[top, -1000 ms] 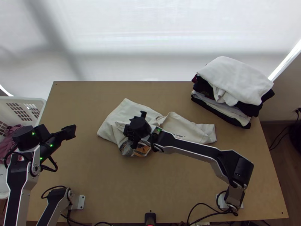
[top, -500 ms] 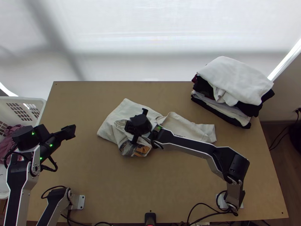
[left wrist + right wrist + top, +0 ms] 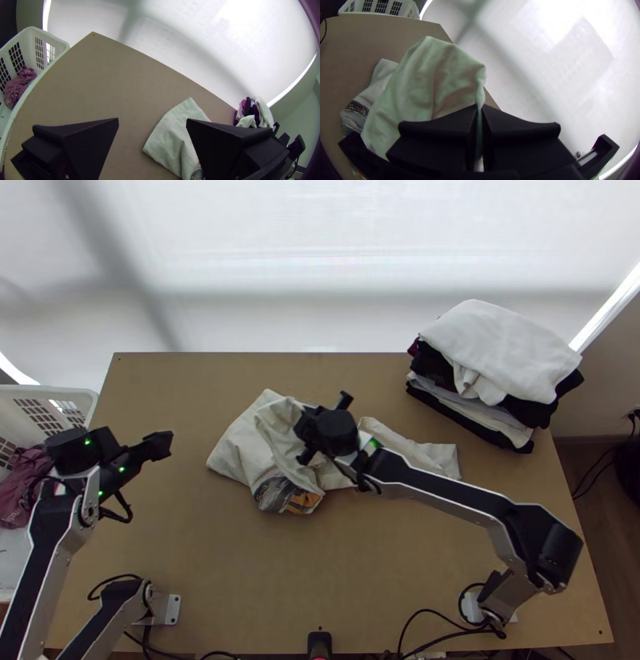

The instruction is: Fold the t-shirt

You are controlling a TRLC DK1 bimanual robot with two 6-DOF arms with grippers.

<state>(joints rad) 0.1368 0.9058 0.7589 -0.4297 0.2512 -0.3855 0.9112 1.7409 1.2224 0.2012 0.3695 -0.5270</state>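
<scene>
Right jaws: pressed together on a narrow pinch of cloth, which we take as the grip for drawing one layer over the rest.
T-shirt point(image 3: 276, 428): cream-white, partly gathered, running up into the right jaws; its flatter part lies on the side toward the left jaws, another stretch below the right arm point(image 3: 448, 496). We judge that the resting cloth helps anchor the pull.
Printed patch point(image 3: 276, 492): on the near side of the right jaws, grey and orange, showing beside the raised layer.
Left jaws: wide apart, holding nothing, off to the shirt's left; probably parked there to leave the right arm room.
Surface point(image 3: 200, 564): beneath both jaws, giving us space to spread the folds.
Garment stack point(image 3: 500, 352): beyond the right jaws, at the far right, likely kept aside as finished work.
Laundry basket point(image 3: 56, 394): outward of the left jaws, holding mauve cloth point(image 3: 18, 492), perhaps awaiting folding.
</scene>
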